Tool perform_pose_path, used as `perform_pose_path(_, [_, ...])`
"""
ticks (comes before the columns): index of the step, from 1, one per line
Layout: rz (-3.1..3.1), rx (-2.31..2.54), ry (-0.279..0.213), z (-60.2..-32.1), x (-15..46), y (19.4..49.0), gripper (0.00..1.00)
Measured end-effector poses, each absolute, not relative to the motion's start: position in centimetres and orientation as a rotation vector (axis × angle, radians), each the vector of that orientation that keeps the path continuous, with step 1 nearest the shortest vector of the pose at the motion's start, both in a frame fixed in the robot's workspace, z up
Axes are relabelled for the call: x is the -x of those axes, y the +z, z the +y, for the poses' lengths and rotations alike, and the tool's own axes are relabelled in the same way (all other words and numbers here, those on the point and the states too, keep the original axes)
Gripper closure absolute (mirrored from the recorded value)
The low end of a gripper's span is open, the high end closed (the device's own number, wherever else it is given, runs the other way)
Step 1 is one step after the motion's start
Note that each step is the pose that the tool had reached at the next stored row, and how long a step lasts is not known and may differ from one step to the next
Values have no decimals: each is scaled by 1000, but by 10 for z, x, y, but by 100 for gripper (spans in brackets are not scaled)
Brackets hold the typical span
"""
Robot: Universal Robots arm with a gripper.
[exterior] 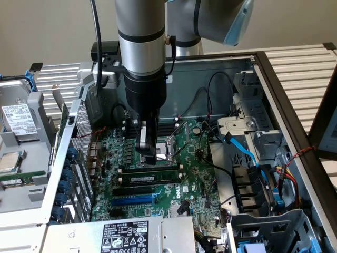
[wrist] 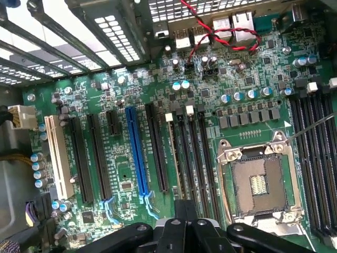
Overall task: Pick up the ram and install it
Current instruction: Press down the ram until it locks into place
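exterior view: inside an open computer case, the arm's black gripper point(exterior: 149, 153) hangs with fingers clenched, holding nothing, just above the long thin green ram stick point(exterior: 152, 177), which stands in a black memory slot on the green motherboard point(exterior: 192, 174). wrist view: the gripper point(wrist: 185, 224) hovers over the slots beside the blue expansion slot point(wrist: 137, 153) and the metal processor socket point(wrist: 258, 182).
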State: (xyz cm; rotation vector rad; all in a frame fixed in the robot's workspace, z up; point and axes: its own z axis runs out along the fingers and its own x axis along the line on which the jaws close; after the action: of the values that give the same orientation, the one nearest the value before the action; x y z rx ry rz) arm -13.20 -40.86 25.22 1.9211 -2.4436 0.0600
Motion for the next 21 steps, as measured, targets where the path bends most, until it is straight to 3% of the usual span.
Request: perform_pose_path(21, [-2714,-1503,51,-409,132,252,90])
